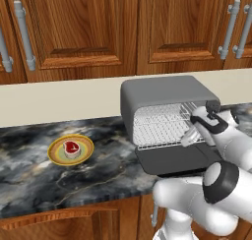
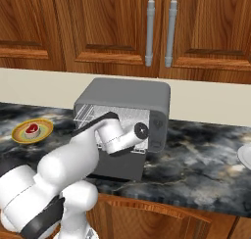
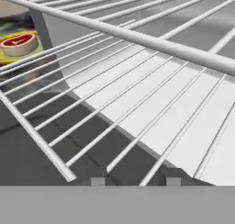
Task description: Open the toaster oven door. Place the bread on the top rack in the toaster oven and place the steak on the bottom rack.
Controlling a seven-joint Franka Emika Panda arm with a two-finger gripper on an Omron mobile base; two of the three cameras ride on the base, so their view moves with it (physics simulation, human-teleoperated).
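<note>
Left base view: the toaster oven (image 1: 167, 99) is being shown with its toaster oven door (image 1: 174, 160) lowered flat; the gripper (image 1: 191, 137) is being held at the wire racks (image 1: 160, 126); the steak (image 1: 72, 148) is lying on a yellow-green plate (image 1: 86, 153), well apart.
Right base view: the steak (image 2: 33, 130) is being seen left of the oven.
Hand view: fingertips (image 3: 97, 181) are being held just under the rack wires; whether anything is being gripped cannot be told.

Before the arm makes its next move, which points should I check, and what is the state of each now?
1. Door open flat: ok.
2. Racks reachable: ok.
3. Steak on plate, left of oven: ok.
4. Gripper at lower rack front: ok.
5. Gripper open or closed on a wire: cannot tell.
6. Bread located: cannot tell.
</note>
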